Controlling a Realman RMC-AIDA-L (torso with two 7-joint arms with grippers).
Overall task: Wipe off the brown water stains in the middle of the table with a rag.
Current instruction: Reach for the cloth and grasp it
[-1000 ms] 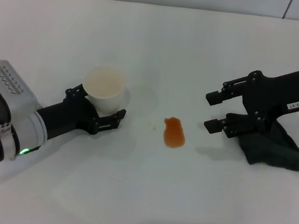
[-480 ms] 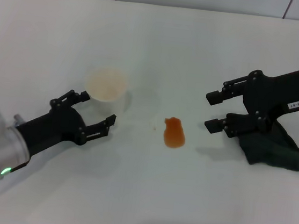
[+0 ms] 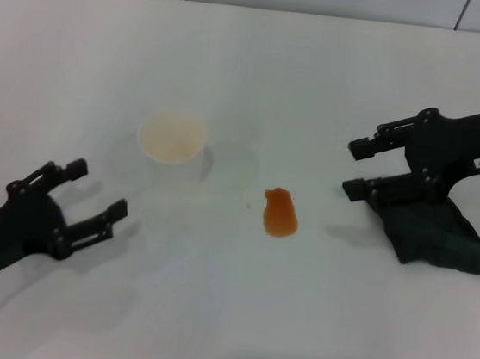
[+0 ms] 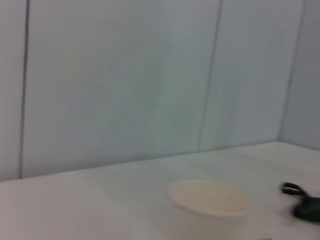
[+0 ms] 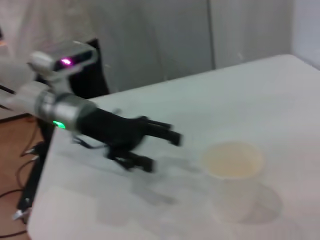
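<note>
the table is a wide white top, smooth and matte. a white paper cup stands upright on it at about ten o'clock from the middle. the brown stain, a small glossy orange-brown blob with uneven edges, lies near the middle, at about four o'clock from the cup and well apart from it. the dark rag lies crumpled flat at three o'clock from the stain, near the right edge.

Bare table around the stain — cup well aside
</note>
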